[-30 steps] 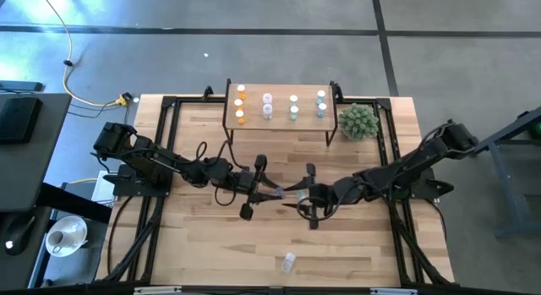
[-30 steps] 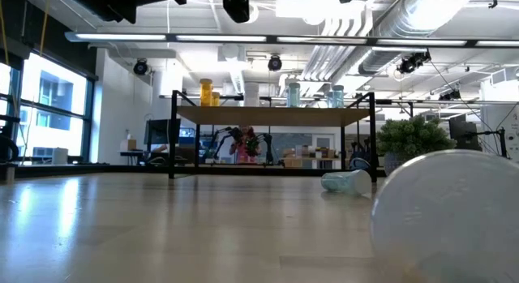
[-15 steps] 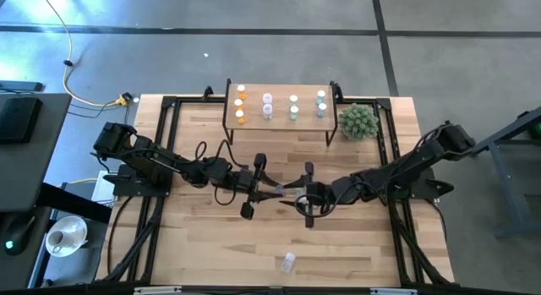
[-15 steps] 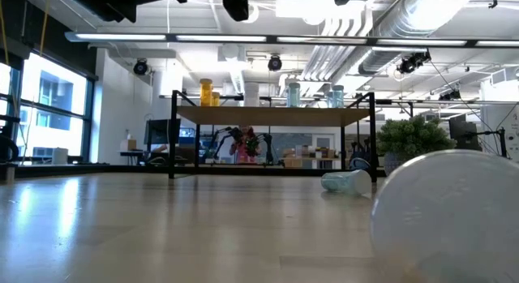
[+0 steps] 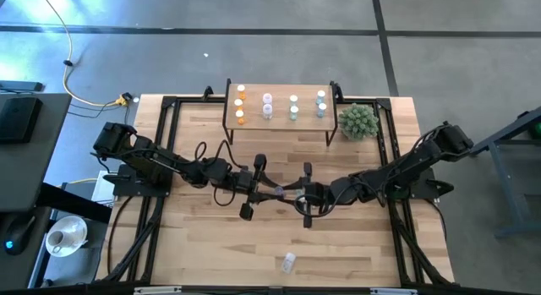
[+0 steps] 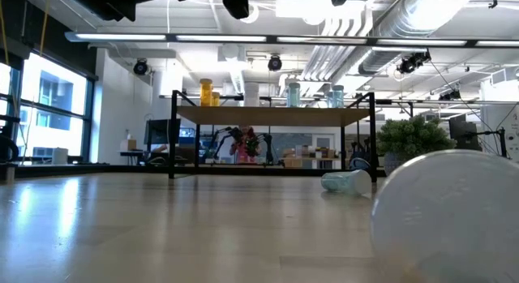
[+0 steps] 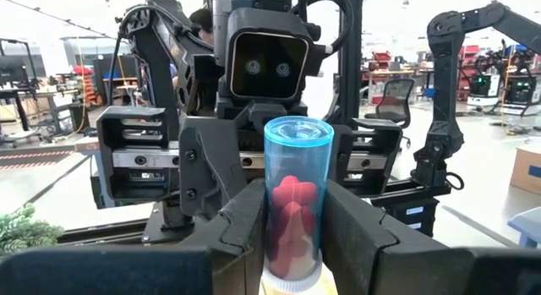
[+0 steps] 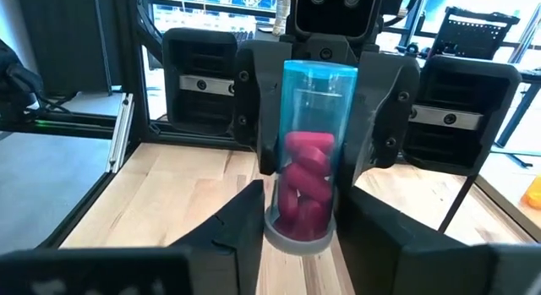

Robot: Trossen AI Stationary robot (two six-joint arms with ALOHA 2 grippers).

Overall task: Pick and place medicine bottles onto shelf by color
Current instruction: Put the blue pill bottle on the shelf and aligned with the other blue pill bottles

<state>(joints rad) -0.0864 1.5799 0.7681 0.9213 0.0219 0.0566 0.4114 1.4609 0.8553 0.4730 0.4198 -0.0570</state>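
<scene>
The wooden tabletop (image 5: 203,244) carries two dark arms that meet over its middle, the left arm (image 5: 161,164) reaching in from one side and the right arm (image 5: 406,172) from the other. At the far edge stands the shelf (image 5: 279,122), a low light-wood board on thin black legs, with the spiky green plant ball (image 5: 357,120) just beside its end. On the shelf stand medicine bottles in rows by colour: orange bottles (image 5: 240,105), pink ones (image 5: 267,106), green ones (image 5: 293,108) and blue ones (image 5: 321,104).

The left pincer (image 5: 272,191) and the right pincer (image 5: 297,193) face each other, nearly touching, above the tabletop. Between them is a blue-tinted bottle (image 7: 297,193) holding pink-red pills, its white cap pointing down. The left pincer's fingers (image 7: 245,232) are clamped on it. The right pincer's fingers (image 8: 245,219) sit on either side of the same bottle, but whether they press on it cannot be told.

One more bottle (image 5: 288,262) lies on its side near the tabletop's front edge, well apart from both arms.
</scene>
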